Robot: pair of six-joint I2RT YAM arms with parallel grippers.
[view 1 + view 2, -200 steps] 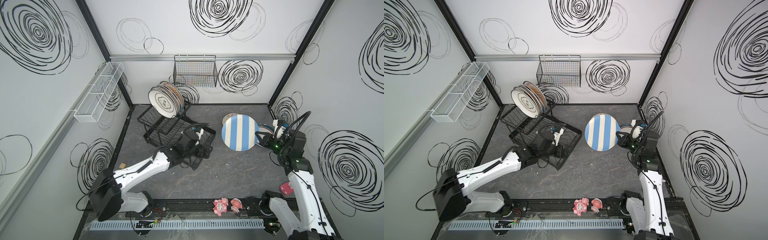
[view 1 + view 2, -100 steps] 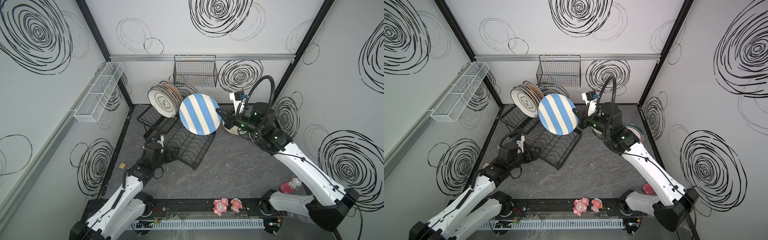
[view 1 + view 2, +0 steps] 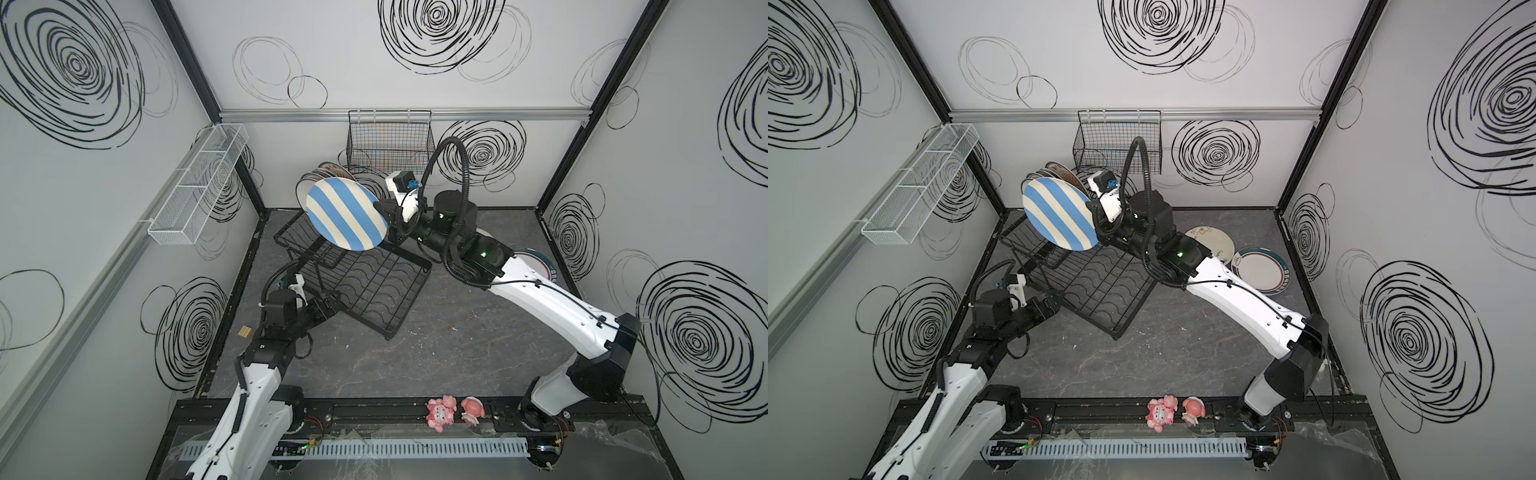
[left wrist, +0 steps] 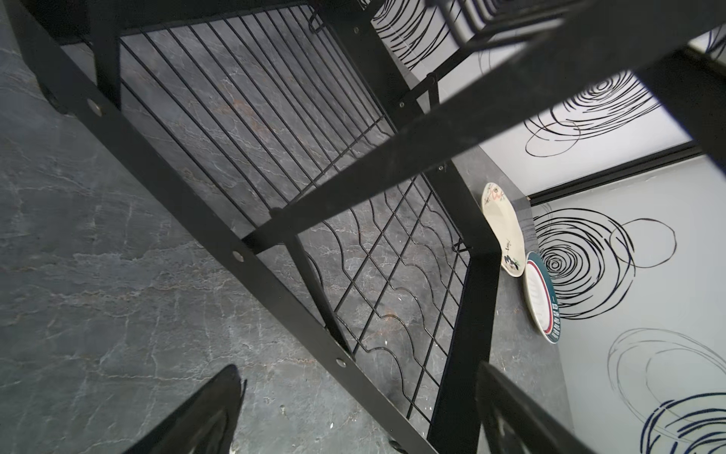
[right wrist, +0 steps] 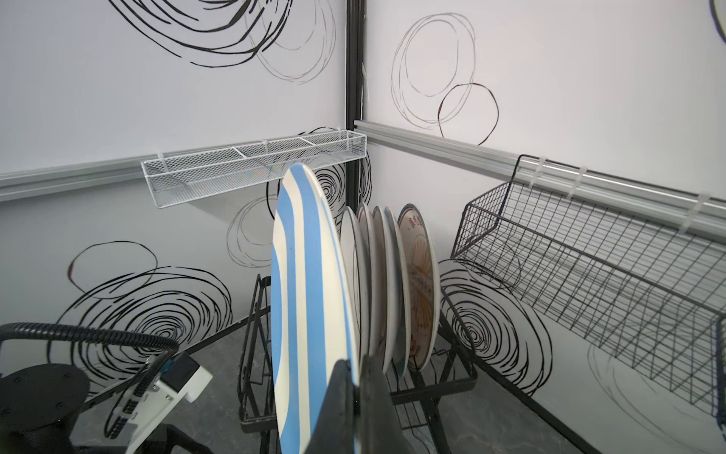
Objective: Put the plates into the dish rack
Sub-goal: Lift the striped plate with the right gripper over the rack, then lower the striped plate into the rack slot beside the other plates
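Checking the right claw (image 3: 380, 210) first: what does it grip? (RK)

Clamped on the rim of a blue-and-cream striped plate (image 3: 347, 214). The plate is held on edge and slightly tilted, with its striped face turned away from the racked plates. In the right wrist view the fingers (image 5: 338, 397) pinch the rim with no gap showing. (TM)

Position relative to the dish rack (image 3: 374, 286)? (RK)

Over the raised upper basket, just beside the row of racked plates (image 5: 387, 283) standing upright there. About five edges are countable, and the farthest is an orange sunburst plate (image 5: 420, 275). Cannot tell whether the striped plate touches its neighbour, nor whether its lower edge sits in a slot: that part is hidden in every view. (TM)

Left claw (image 4: 357, 369)? (RK)

Open, fingers wide apart, low at the near left corner of the rack's lower tray. In the left wrist view a black frame bar of the rack runs between the fingers. Contact cannot be told. (TM)

Plates outside the rack? (RK)

Two, lying flat on the desk (image 3: 1183, 345) near the right wall: a cream plate with small drawings (image 3: 1210, 243) and a teal-rimmed plate (image 3: 1262, 270), their edges meeting. The right forearm partly covers the pair in both top views. (TM)

Other items? (RK)

Two pink figurines (image 3: 453, 411) on the front rail. A white mesh basket (image 3: 195, 187) hangs on the left wall and a black wire basket (image 3: 388, 141) on the back wall. A small wooden block (image 3: 245, 331) lies on the desk beside the left arm. (TM)
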